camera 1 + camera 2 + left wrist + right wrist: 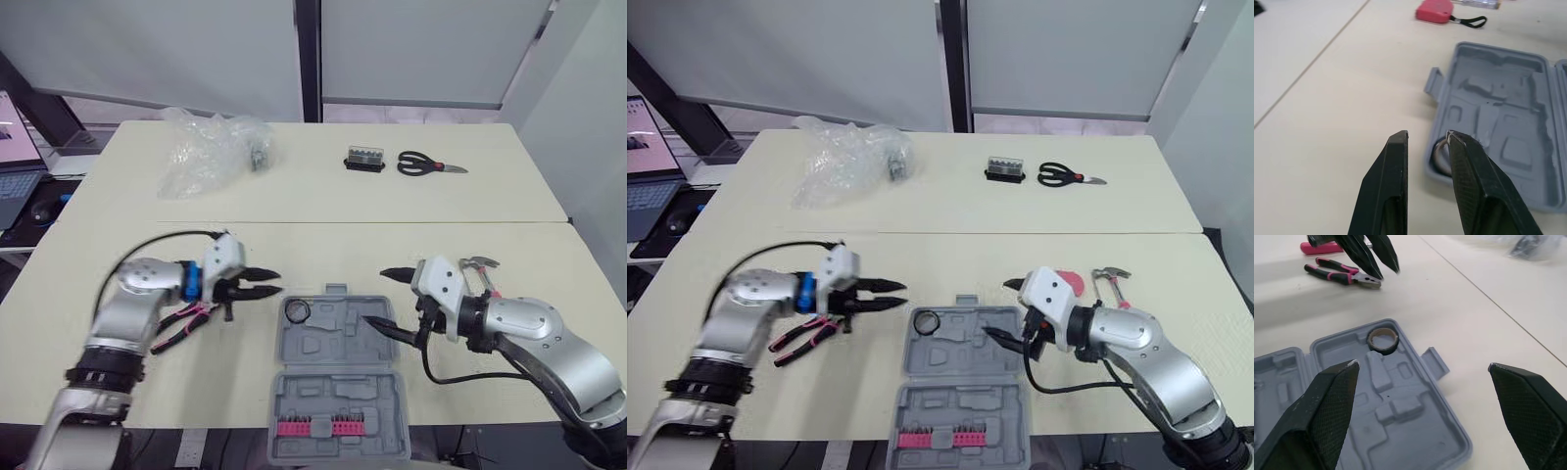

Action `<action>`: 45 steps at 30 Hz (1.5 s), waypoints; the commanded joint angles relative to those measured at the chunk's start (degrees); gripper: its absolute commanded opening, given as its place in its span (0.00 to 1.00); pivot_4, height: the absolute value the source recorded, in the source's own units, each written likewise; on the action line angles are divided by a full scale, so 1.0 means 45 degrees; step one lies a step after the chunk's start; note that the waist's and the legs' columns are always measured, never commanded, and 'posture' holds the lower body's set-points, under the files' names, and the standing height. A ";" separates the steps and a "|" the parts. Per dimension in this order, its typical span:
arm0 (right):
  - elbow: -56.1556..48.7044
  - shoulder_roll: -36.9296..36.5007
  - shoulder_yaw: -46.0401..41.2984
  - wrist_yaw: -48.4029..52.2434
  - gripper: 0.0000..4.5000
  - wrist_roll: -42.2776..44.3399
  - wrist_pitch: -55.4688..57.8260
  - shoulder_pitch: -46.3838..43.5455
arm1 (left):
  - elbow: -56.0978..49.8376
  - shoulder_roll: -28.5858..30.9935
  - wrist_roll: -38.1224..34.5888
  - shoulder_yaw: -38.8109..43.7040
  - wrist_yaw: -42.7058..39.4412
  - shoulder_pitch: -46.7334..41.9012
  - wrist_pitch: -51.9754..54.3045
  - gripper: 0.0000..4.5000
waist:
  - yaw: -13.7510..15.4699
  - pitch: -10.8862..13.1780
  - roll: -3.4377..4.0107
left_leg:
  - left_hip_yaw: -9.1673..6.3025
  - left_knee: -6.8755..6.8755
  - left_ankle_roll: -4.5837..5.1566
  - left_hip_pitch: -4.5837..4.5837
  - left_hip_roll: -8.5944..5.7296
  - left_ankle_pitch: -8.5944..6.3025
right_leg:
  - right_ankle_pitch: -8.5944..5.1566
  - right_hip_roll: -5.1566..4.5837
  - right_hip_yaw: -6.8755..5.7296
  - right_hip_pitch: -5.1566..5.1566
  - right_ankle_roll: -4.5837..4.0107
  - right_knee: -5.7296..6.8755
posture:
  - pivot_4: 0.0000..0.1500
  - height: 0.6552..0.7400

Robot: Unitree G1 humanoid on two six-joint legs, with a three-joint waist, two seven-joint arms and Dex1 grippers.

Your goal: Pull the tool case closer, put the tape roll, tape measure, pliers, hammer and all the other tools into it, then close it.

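Observation:
The grey tool case lies open at the table's near edge, with a row of pink bits in its near half. A dark tape roll sits in the far left corner of its far half. My left gripper hovers just left of that corner, open by a narrow gap and holding nothing. Pink-handled pliers lie on the table under my left forearm. Wide open and empty, my right gripper hangs at the case's far right corner. A hammer and a pink tape measure lie behind my right wrist.
On the far table lie black scissors, a small black bit box and a crumpled clear plastic bag. A laptop stands on a side desk at the left. A seam runs across between the two tabletops.

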 commanded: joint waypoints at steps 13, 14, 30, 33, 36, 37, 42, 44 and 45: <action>0.5280 -0.2105 -0.6234 0.1988 1.00 -0.0315 -0.3549 0.3781 | 0.0290 -0.0889 -0.1227 0.8858 0.5158 0.8134 -0.0282 0.70 | 0.0114 0.0000 -0.0008 | 0.0032 -0.0025 0.0001 0.0042 -0.0004 -0.0004 | 0.0000 -0.0038 0.0011 0.0056 0.0001 -0.0067 | 1.00 1.00; 0.5648 -0.2225 -0.6355 0.2172 1.00 -0.0288 -0.3657 0.3834 | 0.0185 -0.1018 -0.1357 0.9139 0.5186 0.8615 -0.0224 0.77 | 0.0113 -0.0001 -0.0010 | 0.0034 -0.0026 0.0001 0.0042 -0.0004 -0.0004 | 0.0000 -0.0040 0.0013 0.0056 0.0001 -0.0072 | 1.00 1.00; 1.0647 -0.3590 -0.4788 0.4240 1.00 -0.1472 -0.5948 0.1702 | 0.0113 -0.1561 -0.1392 0.9229 0.5449 1.0621 -0.0778 0.99 | 0.0126 -0.0008 -0.0015 | 0.0057 -0.0030 -0.0001 0.0058 -0.0009 -0.0006 | -0.0004 -0.0040 0.0029 0.0067 0.0001 -0.0081 | 1.00 1.00; 0.9916 -0.3675 -0.4837 0.4501 1.00 -0.1469 -0.6090 0.2375 | -0.0451 -0.1017 -0.1692 0.9086 0.4958 1.0362 -0.0468 0.99 | 0.0164 -0.0009 -0.0015 | 0.0052 -0.0030 -0.0001 0.0055 -0.0016 -0.0006 | -0.0004 -0.0048 0.0022 0.0069 0.0003 -0.0082 | 1.00 1.00; 0.8213 -0.3416 -0.5451 0.4163 1.00 -0.0985 -0.5439 0.3314 | -0.1158 -0.0343 -0.1882 0.8719 0.4123 1.0192 -0.0105 0.99 | 0.0138 -0.0009 -0.0013 | 0.0057 -0.0031 -0.0002 0.0058 -0.0015 -0.0006 | -0.0004 -0.0048 0.0028 0.0070 0.0003 -0.0082 | 1.00 1.00; 0.7552 -0.3288 -0.5611 0.3999 1.00 -0.0822 -0.5076 0.3659 | -0.1444 -0.0144 -0.1957 0.8579 0.3878 1.0130 0.0059 0.99 | 0.0129 -0.0009 -0.0013 | 0.0058 -0.0033 -0.0002 0.0058 -0.0015 -0.0006 | -0.0004 -0.0048 0.0029 0.0068 0.0003 -0.0081 | 1.00 1.00; 0.3866 -0.2425 -0.5252 0.2377 1.00 -0.0484 -0.2436 0.4934 | -0.4393 0.0738 -0.2665 0.6935 0.2770 0.9582 0.1375 0.99 | 0.0135 -0.0019 -0.0025 | 0.0050 -0.0039 -0.0003 0.0060 -0.0005 -0.0006 | -0.0004 -0.0040 0.0027 0.0073 0.0003 -0.0080 | 1.00 1.00; 0.2754 -0.1930 -0.4829 0.1737 1.00 -0.0370 -0.1616 0.5020 | -0.5329 0.0902 -0.2753 0.5835 0.2718 0.8690 0.1749 0.99 | 0.0141 -0.0020 -0.0024 | 0.0053 -0.0037 -0.0004 0.0059 -0.0007 -0.0006 | -0.0004 -0.0042 0.0030 0.0073 0.0003 -0.0080 | 1.00 1.00; 0.2243 -0.1610 -0.4574 0.1437 1.00 -0.0312 -0.1382 0.5019 | -0.5801 0.0923 -0.2749 0.5070 0.2615 0.8115 0.1859 0.99 | 0.0144 -0.0020 -0.0023 | 0.0052 -0.0037 -0.0004 0.0060 -0.0008 -0.0005 | -0.0004 -0.0042 0.0029 0.0073 0.0003 -0.0079 | 1.00 1.00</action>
